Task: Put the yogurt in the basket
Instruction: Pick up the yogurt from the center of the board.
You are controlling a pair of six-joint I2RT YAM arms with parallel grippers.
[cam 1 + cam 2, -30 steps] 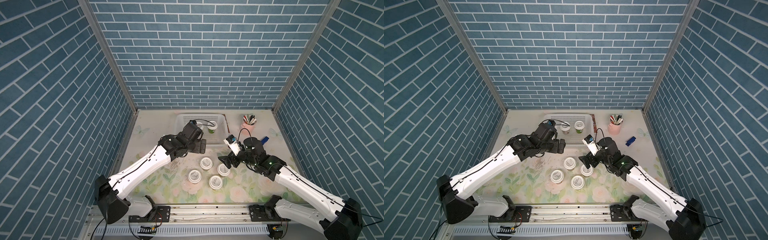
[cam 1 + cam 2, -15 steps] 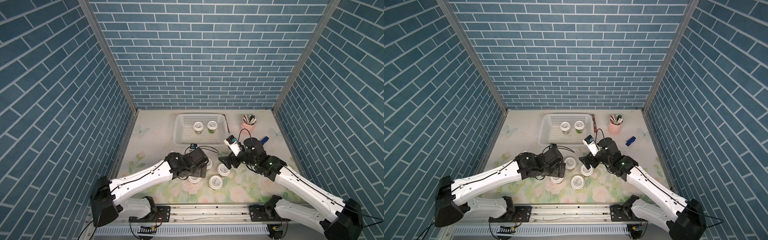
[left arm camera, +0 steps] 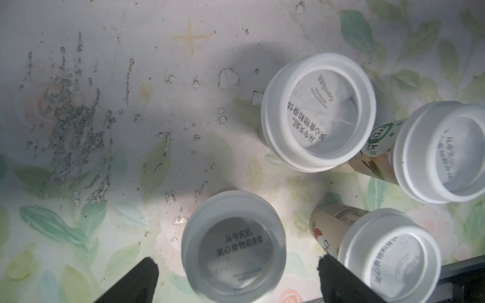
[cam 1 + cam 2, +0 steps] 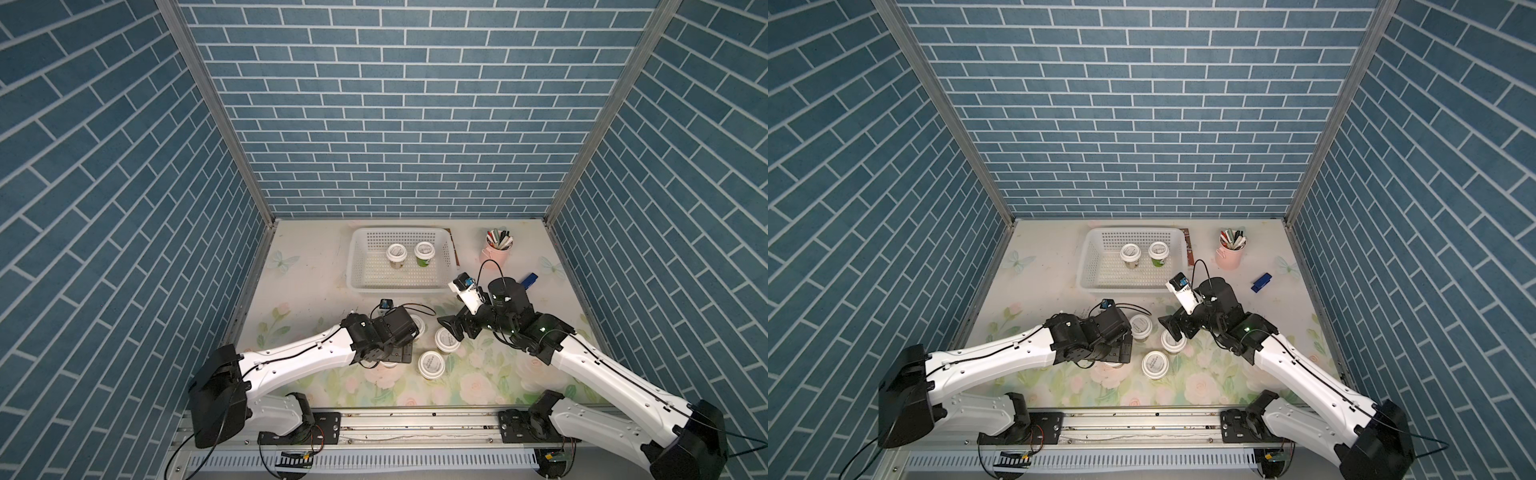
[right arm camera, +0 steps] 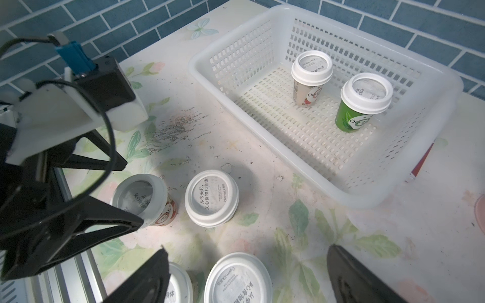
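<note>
White-lidded, two yogurt cups point(image 4: 395, 254) are stood upright in the basket point(image 4: 399, 289) and four more cups point(image 3: 319, 111) are grouped on the floral mat point(image 3: 78, 183), the left gripper point(image 3: 236, 262) being held with fingers apart astride one and the right gripper point(image 5: 248, 251) likewise spread above another.

Two yogurts point(image 4: 396, 252) upright in basket point(image 4: 376, 277); four others point(image 4: 431, 362), seemingly upright, outside.

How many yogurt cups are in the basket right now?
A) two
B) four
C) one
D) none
A: only a tan cup and a green cup stand upright inside the basket.
</note>
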